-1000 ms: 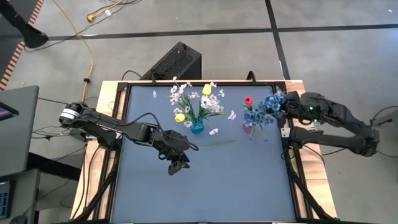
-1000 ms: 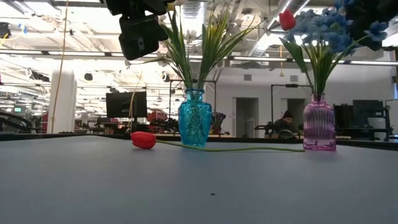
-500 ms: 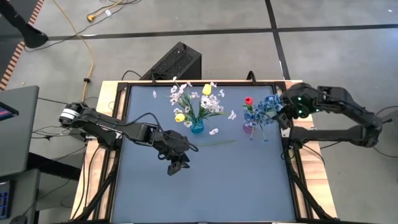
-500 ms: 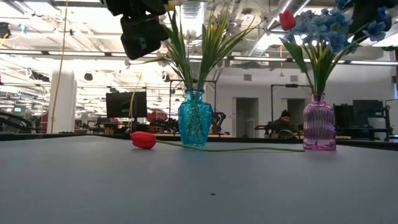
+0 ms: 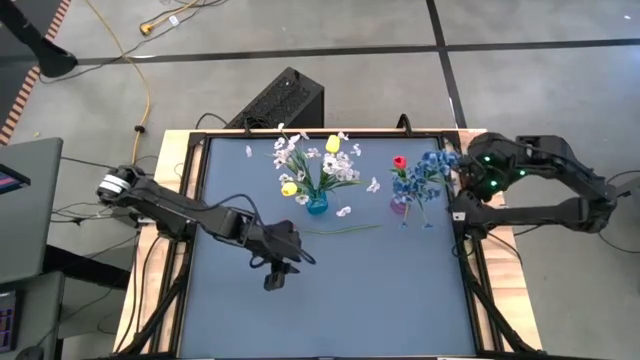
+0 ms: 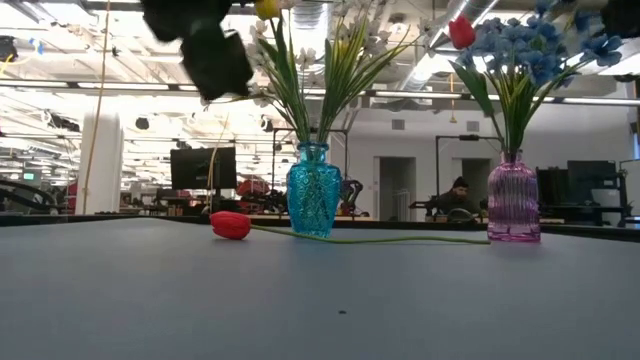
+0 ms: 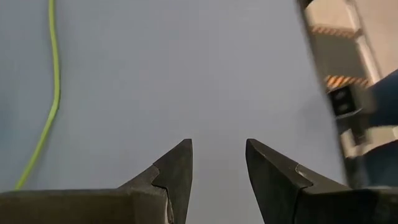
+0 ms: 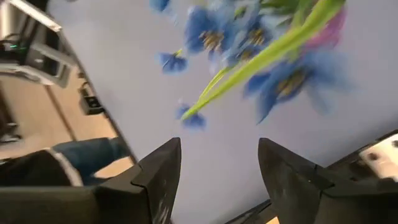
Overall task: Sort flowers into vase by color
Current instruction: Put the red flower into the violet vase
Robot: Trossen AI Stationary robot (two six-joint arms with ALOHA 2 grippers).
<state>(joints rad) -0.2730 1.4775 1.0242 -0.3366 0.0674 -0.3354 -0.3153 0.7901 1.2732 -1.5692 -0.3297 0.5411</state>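
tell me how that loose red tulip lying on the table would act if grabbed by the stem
The red tulip has a long thin stem lying slightly curved, so it would probably flex and droop at the bud end. It looks light for its length. The rounded bud might roll or swing sideways if nudged.

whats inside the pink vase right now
The pink vase holds blue blossom sprays, one red bud and green stems. The ribbed wall blurs the stem ends inside.

Yellow and white flowers point(image 5: 312, 165) upright in one vase, blue and red point(image 5: 420, 172) in another, red tulip point(image 6: 231, 225) flat on table.
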